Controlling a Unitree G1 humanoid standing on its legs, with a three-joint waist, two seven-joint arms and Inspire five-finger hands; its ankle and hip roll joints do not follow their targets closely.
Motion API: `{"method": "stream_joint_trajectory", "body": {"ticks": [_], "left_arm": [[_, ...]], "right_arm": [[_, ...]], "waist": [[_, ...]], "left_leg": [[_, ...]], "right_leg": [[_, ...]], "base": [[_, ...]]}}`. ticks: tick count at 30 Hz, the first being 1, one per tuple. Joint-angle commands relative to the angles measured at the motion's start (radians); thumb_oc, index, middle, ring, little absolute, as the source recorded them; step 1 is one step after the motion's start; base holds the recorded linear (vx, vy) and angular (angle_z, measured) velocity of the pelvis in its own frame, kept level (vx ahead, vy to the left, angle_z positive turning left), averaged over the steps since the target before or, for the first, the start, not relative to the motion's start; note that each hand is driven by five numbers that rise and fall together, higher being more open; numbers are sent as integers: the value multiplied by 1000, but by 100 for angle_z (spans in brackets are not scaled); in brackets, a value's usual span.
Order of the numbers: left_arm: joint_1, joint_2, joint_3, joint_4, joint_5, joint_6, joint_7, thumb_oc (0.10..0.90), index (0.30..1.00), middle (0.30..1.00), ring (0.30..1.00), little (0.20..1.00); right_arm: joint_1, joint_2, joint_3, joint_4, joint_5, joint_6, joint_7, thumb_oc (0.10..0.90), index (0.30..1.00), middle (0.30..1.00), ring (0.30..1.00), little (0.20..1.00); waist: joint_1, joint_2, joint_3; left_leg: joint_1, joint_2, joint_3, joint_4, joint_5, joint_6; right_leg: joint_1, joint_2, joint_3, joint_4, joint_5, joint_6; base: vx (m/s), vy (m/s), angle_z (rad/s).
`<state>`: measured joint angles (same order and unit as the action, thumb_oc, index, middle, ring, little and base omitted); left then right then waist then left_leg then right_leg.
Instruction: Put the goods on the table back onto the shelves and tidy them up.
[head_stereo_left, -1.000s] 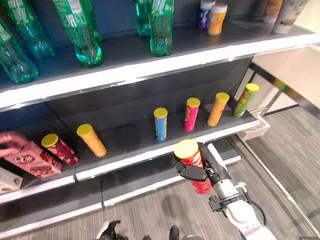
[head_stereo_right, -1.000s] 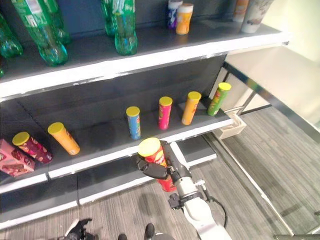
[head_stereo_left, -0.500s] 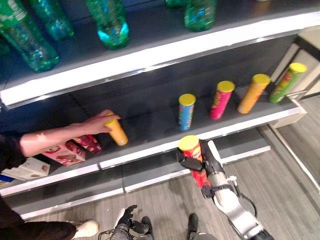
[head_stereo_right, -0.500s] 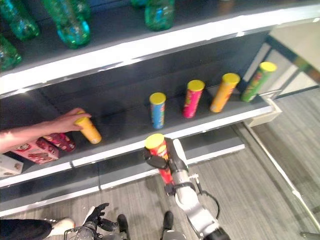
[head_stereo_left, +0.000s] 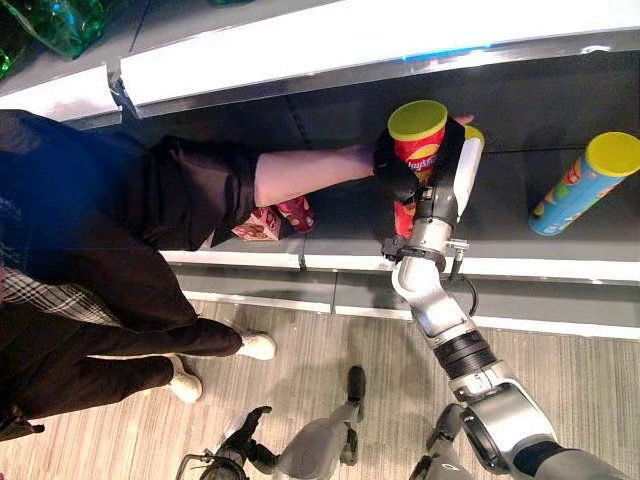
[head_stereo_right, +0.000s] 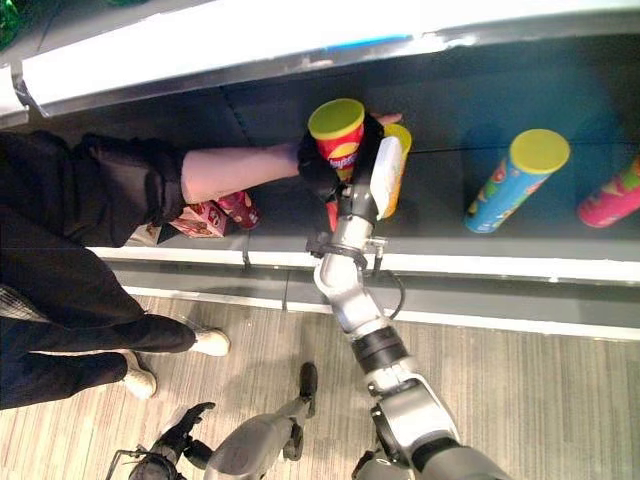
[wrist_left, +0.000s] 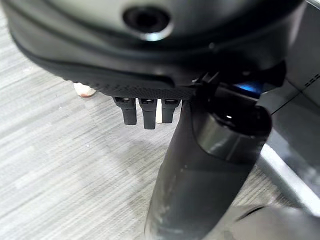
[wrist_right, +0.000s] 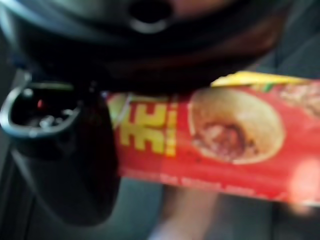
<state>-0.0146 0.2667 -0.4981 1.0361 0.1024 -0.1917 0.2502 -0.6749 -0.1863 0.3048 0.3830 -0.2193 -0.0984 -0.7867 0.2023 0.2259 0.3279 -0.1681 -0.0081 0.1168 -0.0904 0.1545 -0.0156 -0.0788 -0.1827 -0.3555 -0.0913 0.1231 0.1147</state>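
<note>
At twelve o'clock over the shelf (head_stereo_left: 560, 268): right robot hand (head_stereo_left: 398, 172) clamped round one red can (head_stereo_left: 418, 150); one blue can (head_stereo_left: 582, 184) at three; left robot hand (wrist_left: 145, 111) with fingers straight.

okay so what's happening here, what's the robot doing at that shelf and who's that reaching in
The robot's right hand is curled around a red chip can with a yellow lid, holding it up at the middle shelf. A person in a dark jacket is reaching an arm into the same shelf, with a hand by an orange can just behind the robot's. A blue can stands further right, and a pink box lies to the left. The left hand hangs over the floor.
</note>
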Motion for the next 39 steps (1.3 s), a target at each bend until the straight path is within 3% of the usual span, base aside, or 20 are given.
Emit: {"method": "stream_joint_trajectory", "body": {"ticks": [1, 5, 9, 10, 14, 19, 26, 30, 31, 33, 34, 35, 37, 38, 39], "left_arm": [[-6, 23, -19, 47, 31, -14, 12, 800, 900, 900, 900, 900], [-7, 17, -12, 55, 38, -4, 13, 800, 900, 900, 900, 900], [2, -1, 15, 86, 50, 18, 18, 800, 900, 900, 900, 900], [4, -1, 16, 86, 50, 18, 18, 800, 900, 900, 900, 900], [28, -21, 72, 128, 55, 33, 35, 800, 900, 900, 900, 900], [49, -40, 106, 155, 53, 41, 50, 800, 900, 900, 900, 900], [78, -53, 123, 164, 52, 45, 63, 800, 900, 900, 900, 900], [89, -62, 138, 163, 14, 32, 72, 800, 900, 900, 900, 900], [86, -61, 152, 141, -45, 23, 90, 800, 900, 900, 900, 900], [79, -54, 163, 131, -74, 20, 98, 800, 900, 900, 900, 900], [72, -52, 166, 131, -87, 21, 104, 800, 900, 900, 900, 900], [66, -65, 152, 145, -92, 19, 116, 800, 900, 900, 900, 900], [77, -83, 136, 161, -77, 21, 120, 800, 900, 900, 900, 900], [78, -88, 127, 179, -52, 29, 128, 800, 900, 900, 900, 900], [70, -89, 116, 191, -13, 38, 124, 800, 900, 900, 900, 900]], "right_arm": [[-33, 37, 50, -94, -78, -100, -1, 400, 300, 300, 300, 300], [5, 42, 61, -113, -68, -109, 10, 400, 300, 300, 300, 300], [131, 43, 96, -210, -48, -133, 57, 400, 300, 300, 300, 300], [134, 43, 97, -213, -48, -132, 58, 400, 300, 300, 300, 300], [337, 23, 153, -341, -17, -161, 144, 400, 300, 300, 300, 300], [498, 1, 195, -411, 65, -185, 242, 400, 300, 300, 300, 300], [595, -17, 201, -457, 111, -195, 279, 400, 300, 300, 300, 300], [595, -29, 202, -460, 139, -216, 287, 400, 300, 300, 300, 300], [582, -38, 213, -454, 150, -225, 283, 400, 300, 300, 300, 300], [569, -42, 217, -444, 155, -227, 278, 400, 300, 300, 300, 300], [558, -41, 222, -433, 162, -221, 278, 400, 300, 300, 300, 300], [536, -45, 222, -418, 165, -215, 263, 400, 300, 300, 300, 300], [535, -54, 205, -412, 167, -211, 245, 400, 300, 300, 300, 300], [552, -67, 193, -412, 168, -201, 248, 400, 300, 300, 300, 300], [601, -82, 159, -426, 168, -192, 257, 400, 300, 300, 300, 300]], "waist": [[-25, -52, -95], [-38, -70, -104], [-80, -114, -136], [-80, -114, -136], [-133, -155, -178], [-181, -175, -232], [-206, -187, -266], [-213, -206, -239], [-205, -212, -201], [-207, -211, -188], [-209, -212, -181], [-211, -218, -183], [-205, -209, -179], [-205, -187, -187], [-219, -162, -209]], "left_leg": [[-58, 37, 13, 131, -147, -14], [-43, 46, 14, 131, -152, -16], [25, 69, 25, 97, -155, -21], [29, 68, 26, 95, -154, -21], [115, 86, 46, 48, -152, -27], [187, 99, 72, 17, -153, -33], [228, 116, 78, 15, -161, -40], [167, 123, 66, 159, -203, -37], [94, 117, 11, 284, -231, -47], [55, 119, -33, 310, -227, -60], [45, 147, -60, 306, -218, -73], [48, 228, -63, 262, -182, -81], [57, 310, -73, 189, -116, -94], [103, 331, -77, 116, -103, -111], [117, 304, -73, 107, -133, -131]], "right_leg": [[-26, -55, 77, 82, -73, 25], [-10, -46, 74, 78, -79, 22], [34, -25, 74, 64, -87, 18], [37, -25, 74, 63, -87, 18], [83, -2, 81, 56, -99, 16], [120, 17, 92, 61, -116, 11], [141, 39, 104, 92, -150, 1], [131, 39, 110, 132, -172, -15], [113, 35, 128, 168, -183, -27], [94, 29, 131, 182, -185, -27], [87, 18, 133, 193, -184, -21], [82, -10, 142, 194, -179, -2], [75, -29, 160, 206, -190, 25], [58, -48, 178, 228, -198, 46], [68, -94, 174, 227, -185, 72]], "base": [[16, -39, -2], [23, -74, 0], [66, -81, -2], [67, -76, -6], [75, -61, -10], [62, -19, -24], [13, -16, -5], [-81, -32, 0], [-151, 1, 3], [-133, 108, 12], [-70, 329, 22], [6, 390, 5], [81, 483, -13], [198, 767, -31], [172, 646, -34]]}}
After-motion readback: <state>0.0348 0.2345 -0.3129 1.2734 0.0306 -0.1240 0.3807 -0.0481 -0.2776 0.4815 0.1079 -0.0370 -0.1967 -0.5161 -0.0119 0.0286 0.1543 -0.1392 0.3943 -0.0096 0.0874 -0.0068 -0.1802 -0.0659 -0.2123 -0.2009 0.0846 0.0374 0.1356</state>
